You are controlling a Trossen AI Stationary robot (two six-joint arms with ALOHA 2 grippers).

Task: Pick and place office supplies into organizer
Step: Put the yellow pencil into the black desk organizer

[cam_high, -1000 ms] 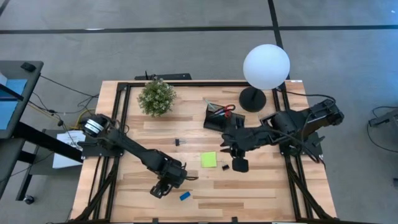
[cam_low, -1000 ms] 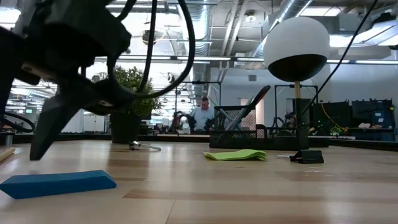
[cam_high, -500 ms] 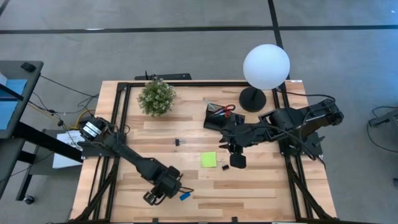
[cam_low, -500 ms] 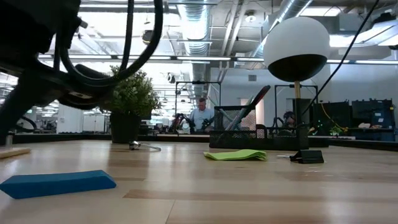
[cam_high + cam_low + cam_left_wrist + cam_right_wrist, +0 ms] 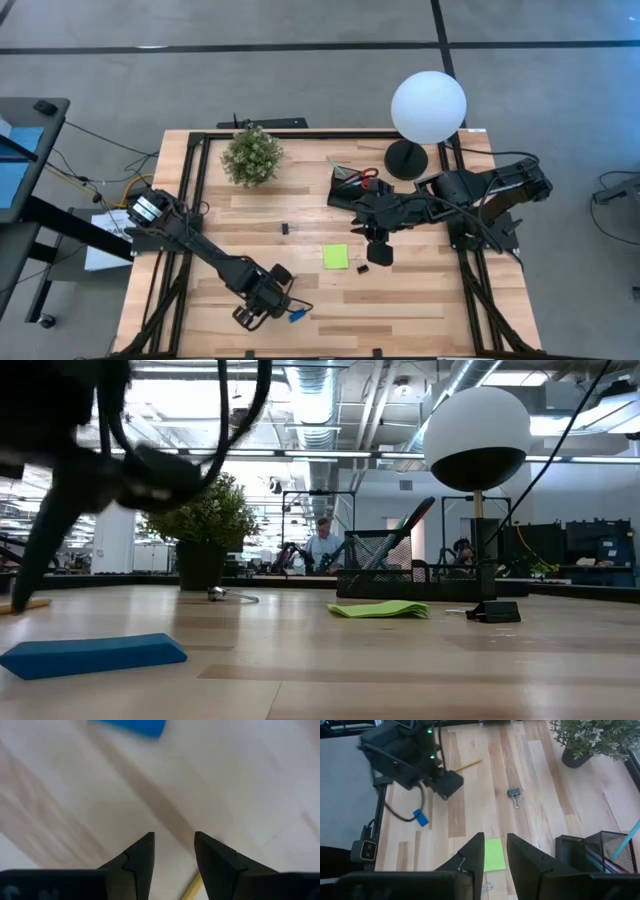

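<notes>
Hanging low over the near part of the desk (image 5: 420, 300), the left claw (image 5: 247, 316) is seen spread, with nothing between its fingers (image 5: 140, 857). A blue eraser (image 5: 297, 316) lies flat just beside it, and part of a yellow pencil (image 5: 191, 889) is glimpsed close to the fingers in the left wrist view. The right claw (image 5: 379, 254) is held above the middle of the desk, between the organizer (image 5: 349, 187) and the green sticky pad (image 5: 336, 257); its fingers (image 5: 472, 855) are parted only narrowly, and nothing is gripped. A small black clip (image 5: 362, 268) lies just beside the pad, under the right claw. A second clip (image 5: 284, 229) is found apart, nearer the potted plant (image 5: 251, 155). The organizer sits at the far side, near the lamp (image 5: 428, 108). Red scissors (image 5: 366, 177) and a teal pen (image 5: 624, 840) are seen in it. In the low view the eraser (image 5: 93, 654) and pad (image 5: 380, 609) rest flat on the wood, and a person (image 5: 322, 546) is visible in the room behind.
</notes>
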